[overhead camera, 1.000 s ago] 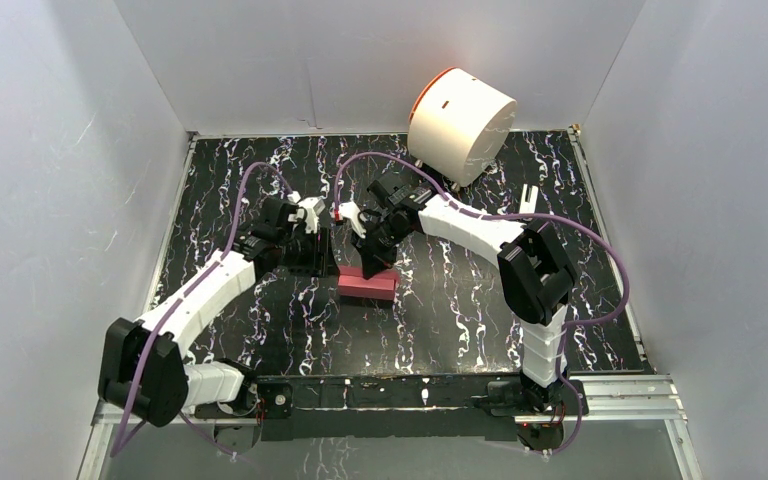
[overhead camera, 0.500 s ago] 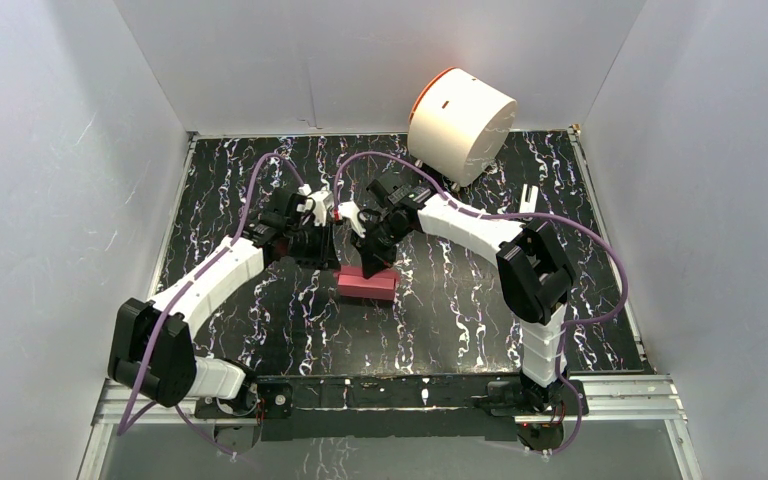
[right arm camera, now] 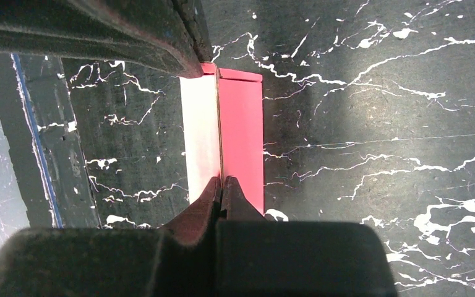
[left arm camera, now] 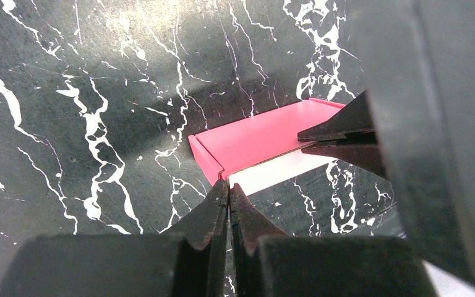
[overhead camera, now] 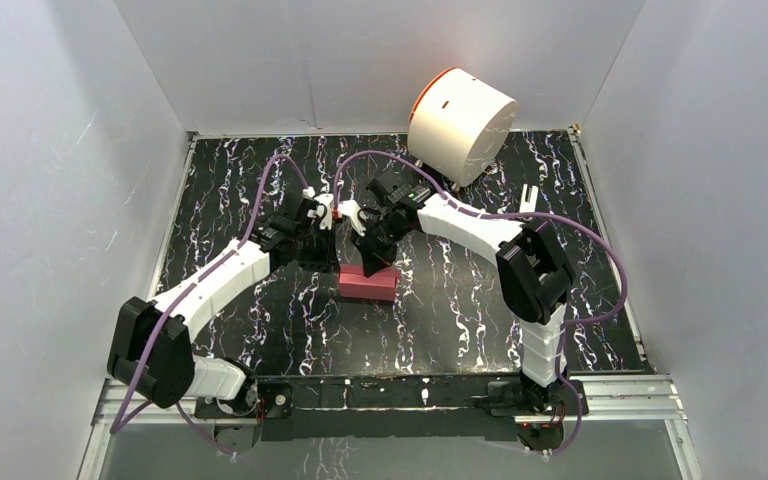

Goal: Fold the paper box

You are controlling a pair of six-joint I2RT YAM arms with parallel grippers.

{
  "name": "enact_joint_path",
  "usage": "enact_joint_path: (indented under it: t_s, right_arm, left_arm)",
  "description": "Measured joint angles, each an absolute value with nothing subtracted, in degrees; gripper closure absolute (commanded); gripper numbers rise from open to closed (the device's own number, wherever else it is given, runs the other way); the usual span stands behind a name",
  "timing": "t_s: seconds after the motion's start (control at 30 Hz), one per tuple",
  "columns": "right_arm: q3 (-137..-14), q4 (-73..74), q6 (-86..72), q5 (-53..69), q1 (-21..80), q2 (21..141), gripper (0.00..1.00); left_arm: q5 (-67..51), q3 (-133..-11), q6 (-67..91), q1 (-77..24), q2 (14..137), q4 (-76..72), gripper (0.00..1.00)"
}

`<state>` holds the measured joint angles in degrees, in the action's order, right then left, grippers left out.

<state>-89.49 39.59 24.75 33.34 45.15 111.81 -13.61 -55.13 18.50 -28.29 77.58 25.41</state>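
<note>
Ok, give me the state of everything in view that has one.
box: partly folded, pink outside showing, pinched at the left end and near the middle
left tool: shut on a box corner
right tool: shut on the box's edge
cylinder: tipped on its side, untouched

The paper box (left arm camera: 260, 137) is smooth matt pink-red card; the table (left arm camera: 68, 154) is black, white-veined, faintly glossy.

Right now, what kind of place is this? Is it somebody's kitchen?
Probably a robot test booth, no kitchen. The left arm and right arm are bolted to a metal rail, white walls surround the black table, and the left tool and right tool pinch a pink box.
</note>
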Motion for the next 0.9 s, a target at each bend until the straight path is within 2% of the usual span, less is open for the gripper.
enact_joint_path:
  t_s: [0.27,0.53,0.9]
  right_arm:
    - [-89.1,38.1,20.5,30.0,45.5,111.1,0.78]
    - [-85.1,33.7,15.5,24.6,45.9,107.9,0.55]
    - [-80.0,26.8,11.6,19.6,45.9,100.7,0.36]
  left_arm:
    - [-7.0,-55.1,21.9,-31.1,77.4,24.5,1.0]
    - [-2.9,-54.8,24.7,-33.2,77.3,23.2,1.0]
    - [-2.5,-52.9,26.2,-34.7,76.6,22.1,1.0]
